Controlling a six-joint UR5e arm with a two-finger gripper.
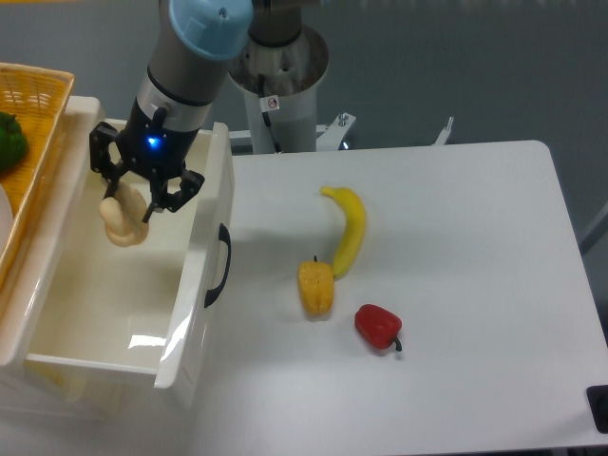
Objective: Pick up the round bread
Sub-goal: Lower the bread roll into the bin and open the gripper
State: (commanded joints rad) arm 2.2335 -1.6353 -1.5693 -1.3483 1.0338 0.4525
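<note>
The round bread [122, 221] is a pale cream, lumpy roll hanging in the air over the open white drawer [195, 304] at the left. My gripper [132, 198] is shut on the round bread's top, its black fingers on either side of it. The arm comes down from the upper middle, and a blue light glows on the wrist. The roll is clear of the drawer floor.
A banana [348, 228], a yellow pepper [315, 287] and a red pepper [378, 326] lie on the white table right of the drawer. A wicker basket [38, 104] holding a green pepper [9, 138] sits at far left. The robot base [285, 76] stands behind.
</note>
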